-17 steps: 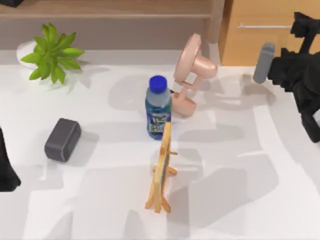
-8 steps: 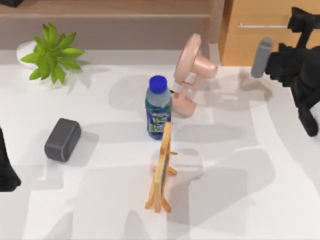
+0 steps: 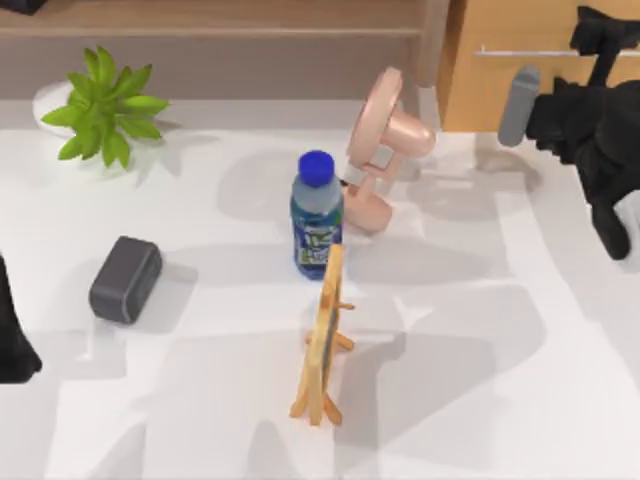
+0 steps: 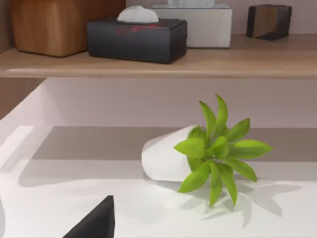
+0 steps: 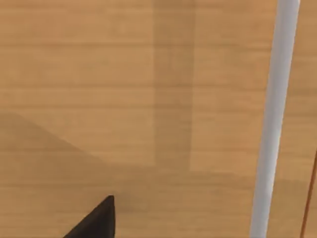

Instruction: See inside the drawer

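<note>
The drawer (image 3: 520, 60) is seen shut at the table's far right, its silver handle (image 3: 525, 51) running across the front. The right gripper (image 3: 600, 45) is held close to that handle, just beside the drawer front (image 5: 124, 99); whether its fingers are apart cannot be told. The left arm (image 3: 15, 330) is parked at the table's left edge, facing a plant (image 4: 218, 146).
</note>
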`<action>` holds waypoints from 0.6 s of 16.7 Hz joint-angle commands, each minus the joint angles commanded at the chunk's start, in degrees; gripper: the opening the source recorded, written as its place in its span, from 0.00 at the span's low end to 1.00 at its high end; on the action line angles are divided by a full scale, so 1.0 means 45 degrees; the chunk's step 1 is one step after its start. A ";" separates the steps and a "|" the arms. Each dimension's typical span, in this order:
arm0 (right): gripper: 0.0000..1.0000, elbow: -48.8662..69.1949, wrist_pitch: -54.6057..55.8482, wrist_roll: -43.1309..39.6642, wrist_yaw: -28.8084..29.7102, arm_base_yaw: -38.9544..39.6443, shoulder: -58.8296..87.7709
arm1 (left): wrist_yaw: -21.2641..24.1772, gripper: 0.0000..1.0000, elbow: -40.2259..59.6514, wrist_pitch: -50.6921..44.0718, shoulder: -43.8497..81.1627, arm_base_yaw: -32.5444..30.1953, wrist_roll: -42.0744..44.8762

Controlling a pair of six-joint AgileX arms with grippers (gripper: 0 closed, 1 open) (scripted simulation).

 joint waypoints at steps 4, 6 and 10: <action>0.62 0.0000 0.0000 0.0000 0.0000 0.0000 0.0000 | 0.0000 1.00 0.0000 0.0000 0.0000 0.0000 0.0000; 0.47 0.0000 0.0000 0.0000 0.0000 0.0000 0.0000 | 0.0000 1.00 0.0000 0.0000 0.0000 0.0000 0.0000; 0.17 0.0000 0.0000 0.0000 0.0000 0.0000 0.0000 | 0.0000 1.00 0.0000 0.0000 0.0000 0.0000 0.0000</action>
